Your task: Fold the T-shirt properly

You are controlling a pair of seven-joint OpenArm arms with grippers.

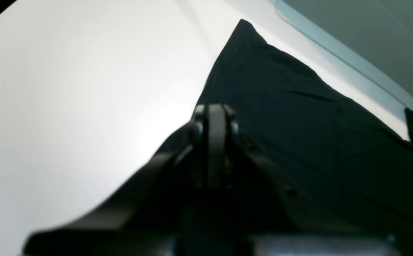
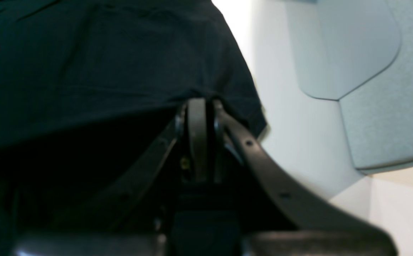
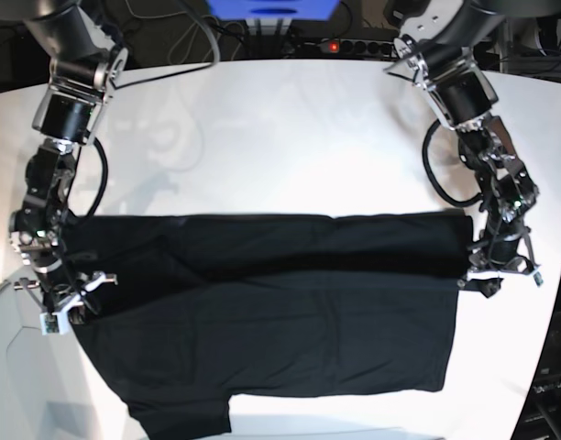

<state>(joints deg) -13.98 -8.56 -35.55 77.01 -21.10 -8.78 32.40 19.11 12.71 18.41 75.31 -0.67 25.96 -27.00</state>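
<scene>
The black T-shirt [image 3: 280,330] lies spread across the white table [image 3: 280,137], with a band along its far edge folded over toward the front. One sleeve sticks out at the front left. No print shows. My left gripper [image 3: 471,278] sits at the shirt's right side edge. In the left wrist view it [image 1: 216,108] is shut, with the T-shirt [image 1: 298,124] pinched at its tips. My right gripper [image 3: 79,302] is at the shirt's left side edge. In the right wrist view it [image 2: 200,103] is shut too, and the T-shirt [image 2: 103,64] drapes over its tips.
A power strip with a red light [image 3: 331,46] and cables lie behind the table's far edge. The table's curved edge [image 1: 334,46] runs close beyond the shirt's corner. The white tabletop [image 1: 67,106] stretches bare beyond the shirt's far edge.
</scene>
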